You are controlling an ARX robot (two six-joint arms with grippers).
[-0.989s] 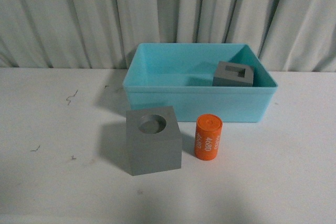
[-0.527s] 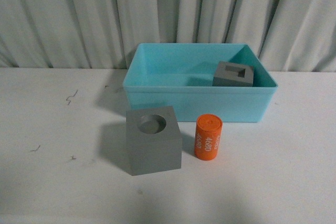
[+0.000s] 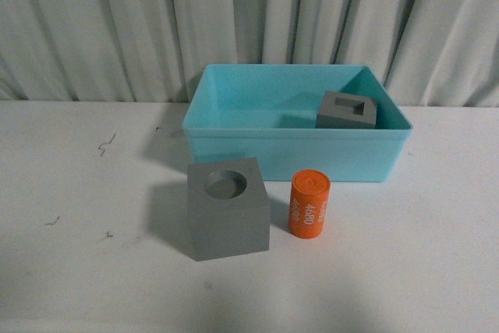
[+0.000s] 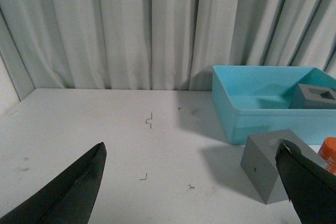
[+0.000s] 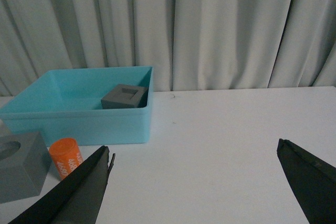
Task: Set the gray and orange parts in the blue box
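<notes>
A gray cube with a round top hole [image 3: 228, 207] stands on the white table in front of the blue box [image 3: 296, 157]. To its right an orange cylinder printed "4680" [image 3: 309, 203] stands upright. A second gray cube with a rectangular hole [image 3: 347, 111] sits inside the box at its right rear. Neither arm shows in the front view. My left gripper [image 4: 191, 153] is open over bare table, left of the round-hole cube [image 4: 270, 166]. My right gripper [image 5: 194, 153] is open over bare table, right of the box [image 5: 84, 116] and the cylinder [image 5: 65, 156].
A pleated pale curtain [image 3: 249, 21] hangs behind the white table [image 3: 78, 255]. Small dark marks [image 3: 105, 144] lie on the table's left part.
</notes>
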